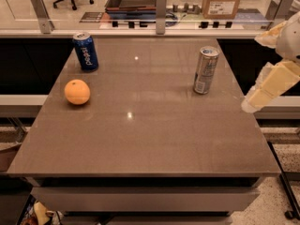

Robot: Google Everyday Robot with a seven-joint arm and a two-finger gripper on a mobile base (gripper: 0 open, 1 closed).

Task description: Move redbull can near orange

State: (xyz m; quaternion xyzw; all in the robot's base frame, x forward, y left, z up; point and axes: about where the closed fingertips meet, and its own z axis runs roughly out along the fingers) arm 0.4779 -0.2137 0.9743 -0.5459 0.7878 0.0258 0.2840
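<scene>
The redbull can (206,70), slim and silver-grey with a shiny top, stands upright on the right rear part of the brown table (145,139). The orange (77,92) lies on the left side of the table, far from the can. My gripper (267,88) is a pale cream shape hanging off the table's right edge, to the right of the redbull can and a little nearer the front, not touching it. It holds nothing that I can see.
A dark blue Pepsi can (86,51) stands upright at the table's rear left, behind the orange. A glass barrier with metal posts (161,6) runs along the back edge. A cardboard box (223,0) sits beyond it.
</scene>
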